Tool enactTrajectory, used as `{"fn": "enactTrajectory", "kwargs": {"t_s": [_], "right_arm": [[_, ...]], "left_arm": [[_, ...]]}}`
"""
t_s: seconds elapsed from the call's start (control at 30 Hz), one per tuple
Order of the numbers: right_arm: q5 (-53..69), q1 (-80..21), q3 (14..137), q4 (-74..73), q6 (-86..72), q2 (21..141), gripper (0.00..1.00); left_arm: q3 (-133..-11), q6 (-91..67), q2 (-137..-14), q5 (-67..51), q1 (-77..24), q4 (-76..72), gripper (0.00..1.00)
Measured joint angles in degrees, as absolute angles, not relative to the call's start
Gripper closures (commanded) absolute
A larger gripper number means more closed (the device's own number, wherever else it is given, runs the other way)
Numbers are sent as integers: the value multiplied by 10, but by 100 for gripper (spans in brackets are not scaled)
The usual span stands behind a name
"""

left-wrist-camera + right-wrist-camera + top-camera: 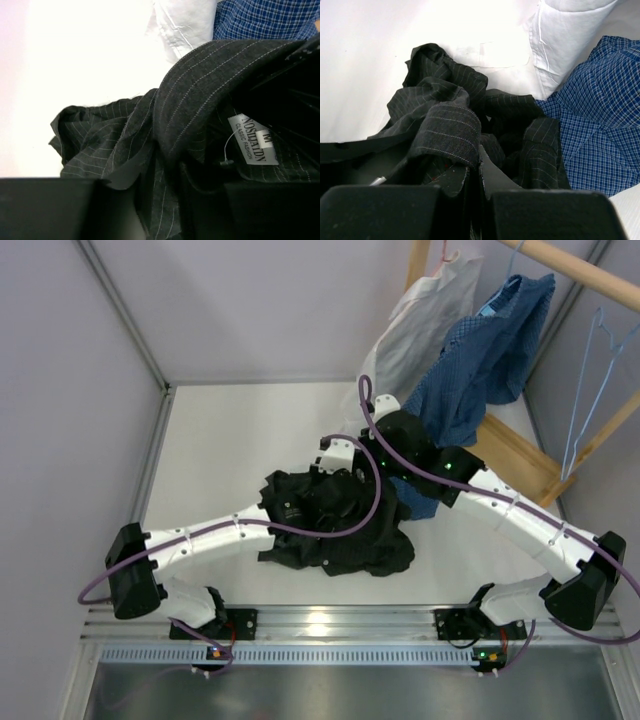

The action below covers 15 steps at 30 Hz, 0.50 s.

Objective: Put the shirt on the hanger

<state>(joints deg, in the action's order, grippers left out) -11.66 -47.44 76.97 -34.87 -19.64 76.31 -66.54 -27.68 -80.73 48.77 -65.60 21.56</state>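
- The shirt (340, 530) lies crumpled mid-way across the desk (230, 440), under both of your wrists.
- Your right jaws pinch a shirt fold.
- Your left jaws sit in cloth; whether they grip it, you can't tell.
- The hanger (585, 390) hangs far right.

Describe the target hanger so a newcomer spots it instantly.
Look at the wooden rail crossing the top right corner of the overhead view. Under its right end hangs the hanger, made of thin light-blue wire. Unlike the ones carrying the white shirt and the blue checked shirt, it is bare.
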Motion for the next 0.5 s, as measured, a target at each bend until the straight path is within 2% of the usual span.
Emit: {"fn": "enactTrajectory", "kwargs": {"t_s": [0.03,0.07,0.23,0.27,0.3,0.37,0.4,0.5], "right_arm": [[-114,-474,770,-349,-196,763,100],[-110,-472,770,-349,-197,763,100],[-90,-455,770,-350,-198,763,99],[-88,-453,770,-350,-198,763,91],[-84,-452,770,-350,-200,763,68],[-77,-451,770,-350,-203,762,49],[-73,-448,770,-351,-198,760,37],[-71,-444,770,-361,-192,744,29]], "left_arm": [[-665,-280,-807,482,-652,215,95],[-665,-284,-807,476,-650,215,100],[-661,-280,-787,441,-649,215,100],[-660,-280,-779,434,-649,215,100],[-657,-279,-767,425,-649,215,100],[-652,-277,-740,408,-649,216,100],[-649,-277,-724,397,-648,217,100],[-646,-279,-684,364,-640,229,100]]}}
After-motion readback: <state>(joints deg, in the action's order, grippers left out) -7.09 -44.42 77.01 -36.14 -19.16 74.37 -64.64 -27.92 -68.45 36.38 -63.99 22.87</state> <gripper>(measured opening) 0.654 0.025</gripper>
